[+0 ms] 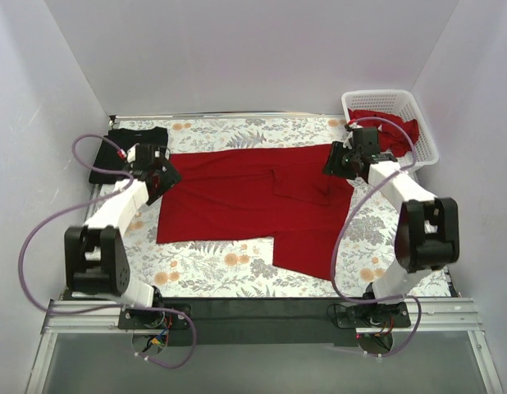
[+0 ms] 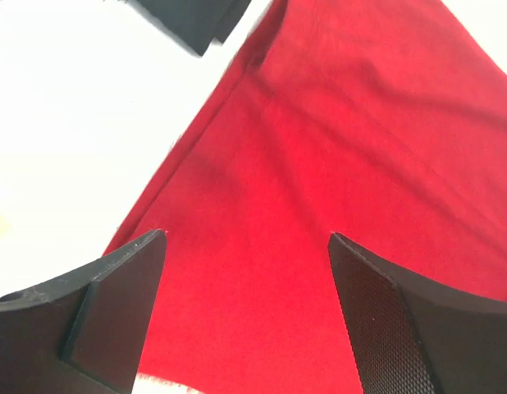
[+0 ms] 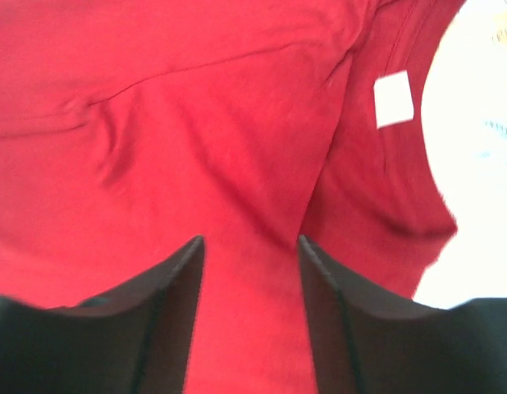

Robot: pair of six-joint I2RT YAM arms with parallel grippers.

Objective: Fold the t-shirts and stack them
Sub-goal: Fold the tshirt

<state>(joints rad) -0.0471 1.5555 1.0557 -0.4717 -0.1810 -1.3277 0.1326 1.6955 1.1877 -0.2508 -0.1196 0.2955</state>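
Observation:
A red t-shirt point(image 1: 253, 201) lies spread on the floral table, partly folded, with one part hanging toward the front at the right. My left gripper point(image 1: 161, 182) is open over the shirt's left edge, and red cloth point(image 2: 319, 164) shows between its fingers. My right gripper point(image 1: 340, 164) is open over the shirt's right end, by the white neck label point(image 3: 393, 98). A folded black t-shirt point(image 1: 126, 152) lies at the back left, and its corner shows in the left wrist view point(image 2: 192, 20). More red shirts point(image 1: 393, 127) lie in the basket.
A white lattice basket point(image 1: 422, 123) stands at the back right corner. White walls close the table at the back and sides. The floral tablecloth point(image 1: 212, 267) shows in front of the red shirt.

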